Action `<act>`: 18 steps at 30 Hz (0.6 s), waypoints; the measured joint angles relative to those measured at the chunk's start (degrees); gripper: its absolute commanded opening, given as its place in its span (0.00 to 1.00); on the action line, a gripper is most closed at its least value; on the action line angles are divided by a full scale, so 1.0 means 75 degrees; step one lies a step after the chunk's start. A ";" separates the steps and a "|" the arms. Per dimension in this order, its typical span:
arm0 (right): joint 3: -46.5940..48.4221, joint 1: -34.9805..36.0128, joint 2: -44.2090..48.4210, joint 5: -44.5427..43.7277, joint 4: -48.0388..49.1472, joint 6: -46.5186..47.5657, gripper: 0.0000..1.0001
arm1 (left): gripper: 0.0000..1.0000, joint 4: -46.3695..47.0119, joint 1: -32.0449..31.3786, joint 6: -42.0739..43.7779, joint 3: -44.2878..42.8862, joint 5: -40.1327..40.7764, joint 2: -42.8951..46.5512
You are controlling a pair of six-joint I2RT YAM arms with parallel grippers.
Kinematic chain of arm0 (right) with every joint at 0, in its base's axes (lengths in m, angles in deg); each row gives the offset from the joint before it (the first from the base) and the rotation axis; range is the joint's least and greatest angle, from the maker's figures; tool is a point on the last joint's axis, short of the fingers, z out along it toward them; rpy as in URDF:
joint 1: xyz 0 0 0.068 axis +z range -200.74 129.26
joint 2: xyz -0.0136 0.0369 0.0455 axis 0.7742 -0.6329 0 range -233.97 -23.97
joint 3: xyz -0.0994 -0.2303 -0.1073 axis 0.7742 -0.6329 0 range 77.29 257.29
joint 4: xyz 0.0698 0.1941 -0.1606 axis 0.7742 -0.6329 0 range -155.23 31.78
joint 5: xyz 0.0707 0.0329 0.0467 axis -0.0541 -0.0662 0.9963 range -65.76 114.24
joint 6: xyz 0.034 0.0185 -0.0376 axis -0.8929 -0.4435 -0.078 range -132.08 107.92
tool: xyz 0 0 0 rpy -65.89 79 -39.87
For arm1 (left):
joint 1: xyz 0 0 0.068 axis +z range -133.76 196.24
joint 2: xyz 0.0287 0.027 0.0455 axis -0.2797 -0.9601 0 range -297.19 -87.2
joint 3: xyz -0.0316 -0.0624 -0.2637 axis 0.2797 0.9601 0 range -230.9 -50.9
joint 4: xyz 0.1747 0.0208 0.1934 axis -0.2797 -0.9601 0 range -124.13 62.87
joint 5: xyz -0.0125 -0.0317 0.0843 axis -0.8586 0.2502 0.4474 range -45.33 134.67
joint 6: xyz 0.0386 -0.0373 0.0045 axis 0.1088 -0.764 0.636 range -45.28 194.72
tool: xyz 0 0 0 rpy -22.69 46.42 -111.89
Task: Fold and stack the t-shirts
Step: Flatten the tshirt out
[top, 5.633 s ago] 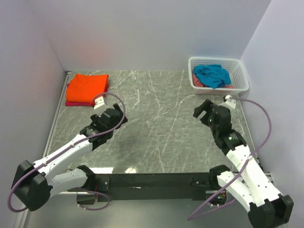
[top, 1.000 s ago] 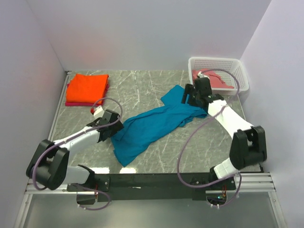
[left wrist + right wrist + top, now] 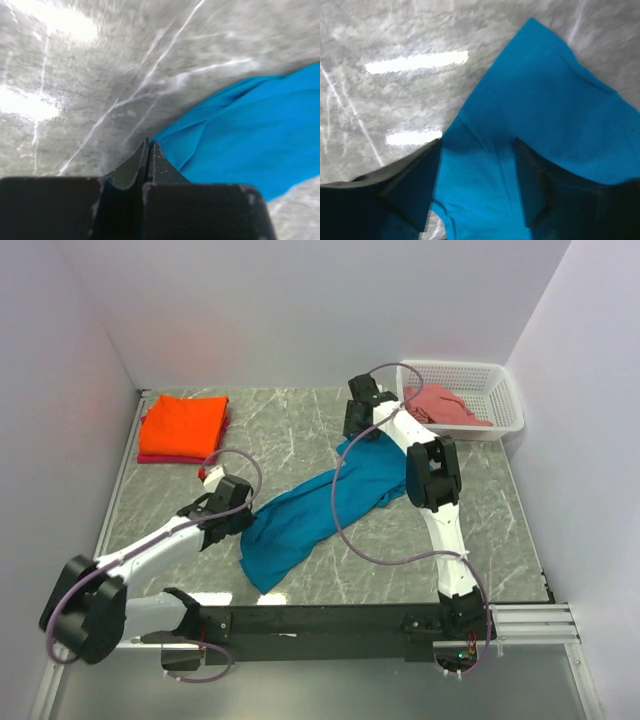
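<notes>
Jaws shut, my left gripper [image 3: 149, 145] pinches the teal t-shirt [image 3: 290, 525] at its edge; right gripper [image 3: 477, 145] straddles it, spread wide. One-sided pulling could bunch it.

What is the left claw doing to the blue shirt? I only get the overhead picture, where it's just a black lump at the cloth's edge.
Observer: Its wrist camera shows the left gripper shut, jaws pressed together, tips right at the edge of the teal shirt. I cannot tell whether any cloth is pinched.
Operator: And the other claw, up by the basket?
Observer: The right gripper is open, its fingers spread with teal cloth lying between them.
Operator: Is the shirt flat there?
Observer: No. That camera shows a stitched corner pointing away over the marble table, and a crease running through the cloth near the fingers.
</notes>
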 measured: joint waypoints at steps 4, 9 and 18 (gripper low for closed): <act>0.0000 0.0152 -0.0026 -0.0149 -0.0035 0.0012 0.29 | 0.01 -0.0236 -0.0064 -0.0038 0.0029 0.0207 0.0787; 0.0020 0.0350 -0.0067 -0.0472 -0.0038 -0.0210 0.00 | 0.01 -0.0682 -0.0143 -0.0052 0.0029 0.0510 0.1425; -0.2305 0.0446 0.1582 -0.1559 0.0723 -0.0335 0.00 | 0.01 -0.1355 -0.0213 -0.0044 -0.0291 0.1064 0.2958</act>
